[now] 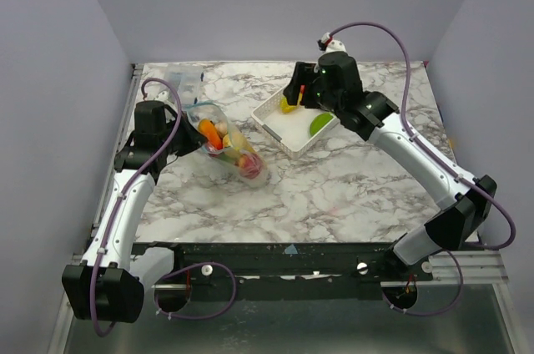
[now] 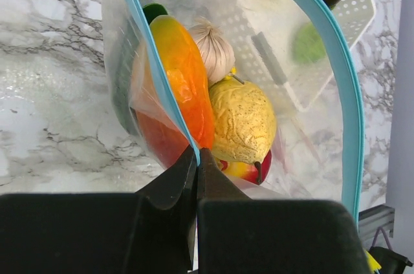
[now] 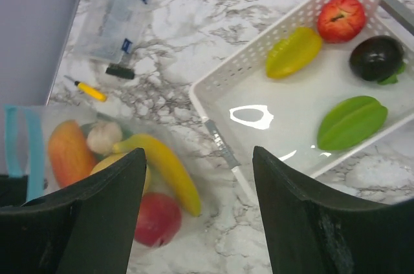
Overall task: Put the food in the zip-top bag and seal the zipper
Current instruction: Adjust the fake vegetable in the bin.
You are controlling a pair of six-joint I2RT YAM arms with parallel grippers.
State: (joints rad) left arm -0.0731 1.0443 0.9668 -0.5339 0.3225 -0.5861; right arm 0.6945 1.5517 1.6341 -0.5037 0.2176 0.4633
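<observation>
At the left, the left gripper (image 2: pixel 196 154) is pressed together on the mouth edge of the zip-top bag (image 1: pixel 234 149), pinching it right at the zipper (image 2: pixel 349 132). The bag lies on its side on the marble bench (image 1: pixel 334 187) with its mouth held open. It already holds an orange papaya-like piece (image 2: pixel 184 73), a garlic bulb (image 2: pixel 213 48), a bumpy yellow fruit (image 2: pixel 242 119), a banana (image 3: pixel 165 164) and a red piece (image 3: pixel 158 219). Behind it sit a clear hard box (image 3: pixel 113 19) and a small yellow-handled tool (image 3: pixel 88 90).

To the right, the white perforated basket (image 3: pixel 255 54) contains a yellow starfruit (image 3: pixel 294 52), a red fruit (image 3: pixel 341 19), a dark aubergine (image 3: pixel 376 57) and a green starfruit (image 3: pixel 351 122). The right gripper (image 3: pixel 197 151) hangs over the basket's left end with its jaws apart and nothing between them.

I see several risks. The bag is soft and pinched at one spot only, so a piece pushed in off-centre could fold the mouth shut or drag the film out of that pinch. Because the bag lies flat, the rounder pieces near the opening could roll back out. If the filling crowds the strip, the zipper's two halves may not meet cleanly. The glossy starfruits could also slip from a shallow grasp.
</observation>
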